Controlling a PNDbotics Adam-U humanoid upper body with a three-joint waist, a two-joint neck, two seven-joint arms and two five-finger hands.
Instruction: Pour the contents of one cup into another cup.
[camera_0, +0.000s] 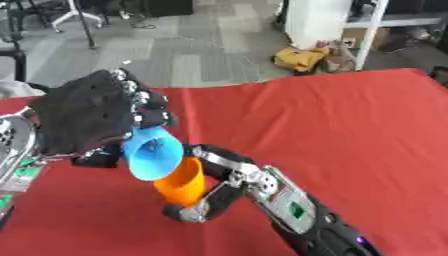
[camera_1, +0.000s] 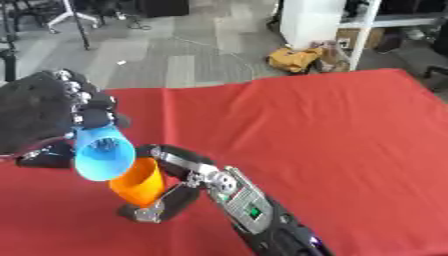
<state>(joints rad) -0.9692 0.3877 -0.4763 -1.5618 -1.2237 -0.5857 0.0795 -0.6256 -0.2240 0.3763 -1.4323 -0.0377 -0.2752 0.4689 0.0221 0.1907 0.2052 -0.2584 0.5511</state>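
My left hand (camera_0: 87, 117) is shut on a blue cup (camera_0: 152, 152), tipped on its side with the mouth facing down and toward me. Its rim hangs right over an orange cup (camera_0: 184, 185). My right hand (camera_0: 214, 187) is shut on the orange cup from the right, holding it well above the red tablecloth (camera_0: 350, 125), slightly tilted. What is inside either cup does not show clearly.
The red cloth spreads wide to the right and back. Beyond the table's far edge lies grey floor with a yellow bag (camera_0: 302, 57), a white cabinet (camera_0: 319, 20) and chair legs (camera_0: 74, 17).
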